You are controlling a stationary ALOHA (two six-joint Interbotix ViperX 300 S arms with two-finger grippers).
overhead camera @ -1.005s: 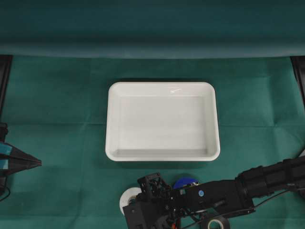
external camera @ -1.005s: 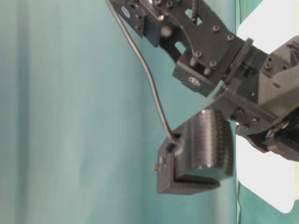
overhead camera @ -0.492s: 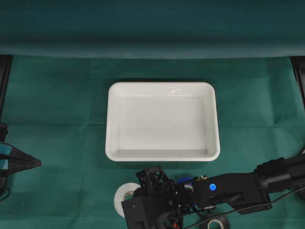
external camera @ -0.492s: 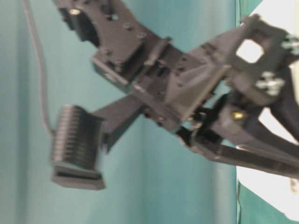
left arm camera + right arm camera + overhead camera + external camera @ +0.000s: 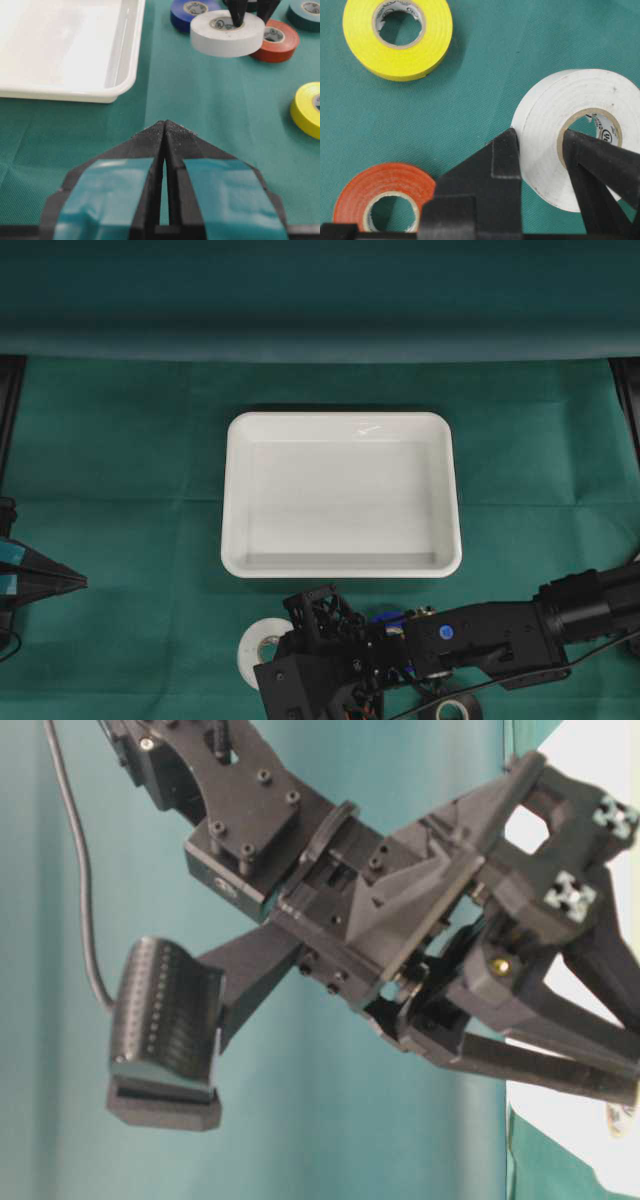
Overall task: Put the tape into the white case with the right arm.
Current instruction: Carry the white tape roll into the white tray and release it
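While the white case (image 5: 340,495) sits bare on the green cloth (image 5: 120,460), the right gripper (image 5: 540,145) is clenched on the white tape (image 5: 570,135), one finger in its core and one outside its wall, near the case's front rim. Left gripper (image 5: 165,131) rests closed, well apart from the case.

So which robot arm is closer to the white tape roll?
The right one. Its fingers are pinched on the white tape roll's wall, one inside the hole, one outside. The left gripper sits far off, shut, well apart from the white case.
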